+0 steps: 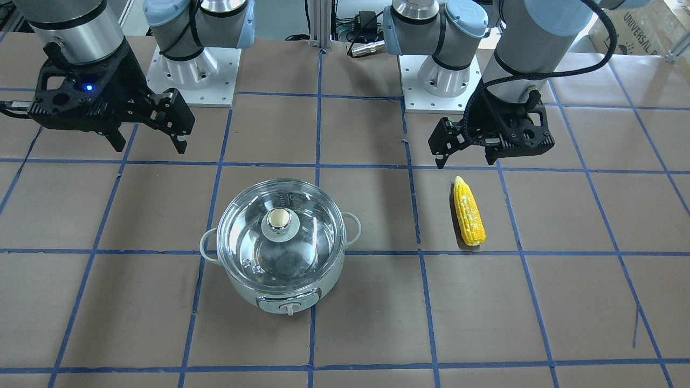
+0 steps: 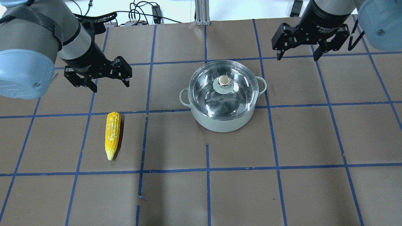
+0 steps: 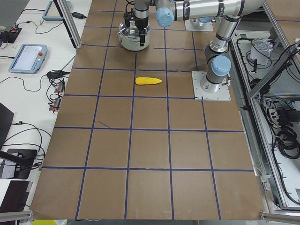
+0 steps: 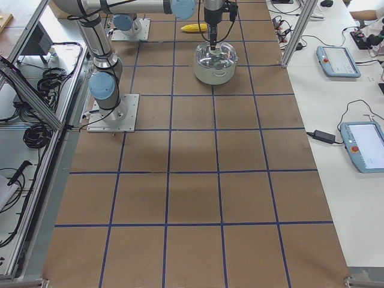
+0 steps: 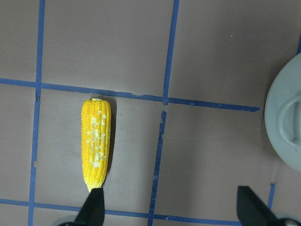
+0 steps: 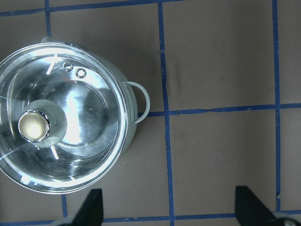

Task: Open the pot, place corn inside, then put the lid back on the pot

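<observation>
From upper right, overhead view: drop open right gripper (image 2: 297,58) onto lid (image 2: 223,92) knob, pinch centred, lift straight; leave open left gripper (image 2: 111,88) parked.

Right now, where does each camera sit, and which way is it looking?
Front: across the table, facing the robot; both arms above the pot and corn.
Overhead: behind the robot, looking forward and down; left gripper, right gripper.
Left side: table's end, looking along it; left arm nearer.
Right side: other end; right arm nearer.
Left wrist: looks down at corn; fingertips show.
Right wrist: looks down at the lid; fingertips show.
Front and overhead share pot, corn, both grippers, mirrored.
</observation>
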Controlling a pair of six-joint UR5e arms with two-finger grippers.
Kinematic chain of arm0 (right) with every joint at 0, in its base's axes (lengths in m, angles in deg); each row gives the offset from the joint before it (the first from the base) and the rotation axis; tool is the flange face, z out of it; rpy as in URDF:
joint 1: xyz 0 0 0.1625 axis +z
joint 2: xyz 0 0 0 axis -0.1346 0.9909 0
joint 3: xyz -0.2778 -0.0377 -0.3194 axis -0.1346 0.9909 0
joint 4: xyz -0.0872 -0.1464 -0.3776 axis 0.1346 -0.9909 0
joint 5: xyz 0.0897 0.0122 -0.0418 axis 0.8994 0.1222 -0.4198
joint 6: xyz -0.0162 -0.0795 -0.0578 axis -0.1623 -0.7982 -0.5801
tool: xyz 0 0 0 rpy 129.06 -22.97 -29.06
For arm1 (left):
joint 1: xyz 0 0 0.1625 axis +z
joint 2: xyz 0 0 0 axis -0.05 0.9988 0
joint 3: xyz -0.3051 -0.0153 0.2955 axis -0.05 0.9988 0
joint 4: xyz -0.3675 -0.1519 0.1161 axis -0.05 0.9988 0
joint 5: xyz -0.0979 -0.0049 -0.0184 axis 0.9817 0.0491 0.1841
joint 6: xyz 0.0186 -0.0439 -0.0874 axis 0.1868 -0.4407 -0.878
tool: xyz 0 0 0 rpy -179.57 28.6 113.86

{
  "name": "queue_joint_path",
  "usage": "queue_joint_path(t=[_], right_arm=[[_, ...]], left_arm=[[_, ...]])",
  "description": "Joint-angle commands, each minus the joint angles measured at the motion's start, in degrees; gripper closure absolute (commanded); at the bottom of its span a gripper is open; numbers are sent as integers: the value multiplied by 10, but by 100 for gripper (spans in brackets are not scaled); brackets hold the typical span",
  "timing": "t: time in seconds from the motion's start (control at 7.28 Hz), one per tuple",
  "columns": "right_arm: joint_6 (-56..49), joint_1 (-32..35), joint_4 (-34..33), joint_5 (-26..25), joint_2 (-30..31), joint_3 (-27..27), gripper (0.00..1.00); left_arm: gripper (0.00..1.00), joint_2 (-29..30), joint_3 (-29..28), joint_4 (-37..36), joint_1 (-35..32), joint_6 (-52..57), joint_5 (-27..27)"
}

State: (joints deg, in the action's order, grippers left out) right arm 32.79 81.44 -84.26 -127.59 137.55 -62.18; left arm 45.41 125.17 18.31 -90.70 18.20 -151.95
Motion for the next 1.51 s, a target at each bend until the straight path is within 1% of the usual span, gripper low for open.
queue_joint_path(t=[0.0,0.27,0.55,0.69,0.82,0.96,1.1,1.37], right_arm=[[0,0,0,-1,0,-3,0],[-1,0,1,2,1,1,0],[-7,6,-7,9,-14,0,0],[-3,45,-23,9,-28,0,2],[9,81,-55,3,-53,1,2],[42,111,-74,5,-70,1,2],[57,121,-87,3,-84,0,2],[91,131,-119,3,-112,-2,2]], left_arm=[[0,2,9,-1,1,3,-3],[0,1,11,3,8,8,-6],[0,-7,34,-1,58,89,-3],[0,-6,55,-4,94,121,-2],[0,-9,81,-28,114,140,-2],[0,-9,105,-81,129,177,-2],[0,6,123,-131,143,182,-2],[0,30,152,-187,144,172,0]])
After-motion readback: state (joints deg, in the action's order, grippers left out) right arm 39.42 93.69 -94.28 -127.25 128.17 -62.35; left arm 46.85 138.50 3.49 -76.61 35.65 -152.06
